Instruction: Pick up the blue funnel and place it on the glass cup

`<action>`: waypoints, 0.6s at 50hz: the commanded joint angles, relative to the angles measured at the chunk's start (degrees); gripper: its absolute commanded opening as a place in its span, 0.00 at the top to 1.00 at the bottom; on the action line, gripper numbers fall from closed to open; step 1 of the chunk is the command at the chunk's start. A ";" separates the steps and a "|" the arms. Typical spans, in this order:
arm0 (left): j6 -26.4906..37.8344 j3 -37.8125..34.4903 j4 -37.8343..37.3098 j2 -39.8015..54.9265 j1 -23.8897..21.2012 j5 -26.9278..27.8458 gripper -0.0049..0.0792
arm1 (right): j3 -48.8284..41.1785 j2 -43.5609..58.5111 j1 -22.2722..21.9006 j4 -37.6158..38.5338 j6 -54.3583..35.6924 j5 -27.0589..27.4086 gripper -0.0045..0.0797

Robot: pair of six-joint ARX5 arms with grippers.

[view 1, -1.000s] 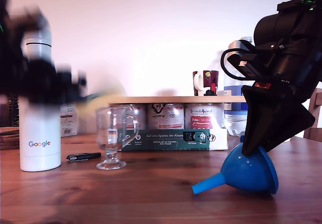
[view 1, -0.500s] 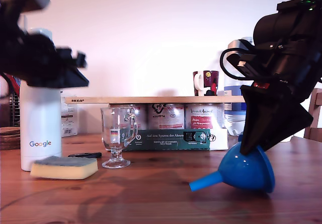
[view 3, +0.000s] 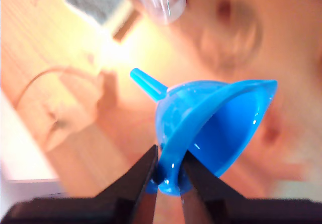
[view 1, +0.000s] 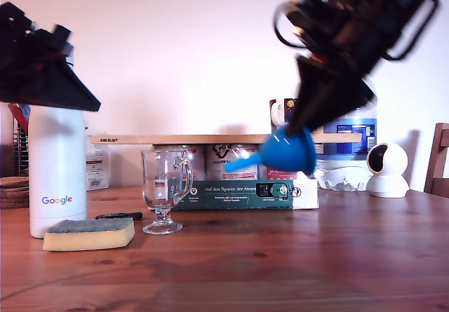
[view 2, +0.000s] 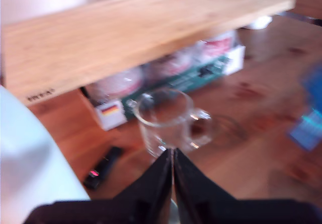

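Note:
The blue funnel (view 1: pixel 286 155) hangs in the air in front of the wooden board, tilted with its spout towards the exterior view's left. My second gripper (view 1: pixel 292 131) is shut on its rim; the second wrist view shows the fingers pinching the rim of the blue funnel (view 3: pixel 211 123) at my second gripper (view 3: pixel 168 164). The glass cup (view 1: pixel 165 184) stands upright on the table, left of the funnel in the exterior view. My first gripper (view 1: pixel 94 106) hovers high at the exterior view's left, shut with nothing in it. From there my first gripper (view 2: pixel 172 153) looks down on the glass cup (view 2: pixel 163 119).
A yellow sponge (view 1: pixel 89 233) lies beside a white Google bottle (view 1: pixel 56 179). A black pen (view 1: pixel 119 216) lies behind it. The wooden board (view 1: pixel 210 138) rests on jars and a green box (view 1: pixel 238 193). A water bottle (view 1: pixel 347 147), white camera (view 1: pixel 386 170) and chair (view 1: pixel 439 159) are at the right.
My second gripper has lifted the funnel off the table and carried it up and to the exterior view's left. The sponge, blurred in the air a second ago, lies on the table.

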 commanded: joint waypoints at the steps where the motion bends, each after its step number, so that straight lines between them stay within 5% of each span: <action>1: 0.28 -0.17 -1.09 0.13 -0.17 0.98 0.97 | 1.16 -0.02 1.99 -0.13 -2.16 2.23 0.96; 30: -1.20 -0.17 -2.95 -4.24 -0.17 2.75 0.97 | 6.40 -0.02 14.49 3.19 -22.08 28.68 0.96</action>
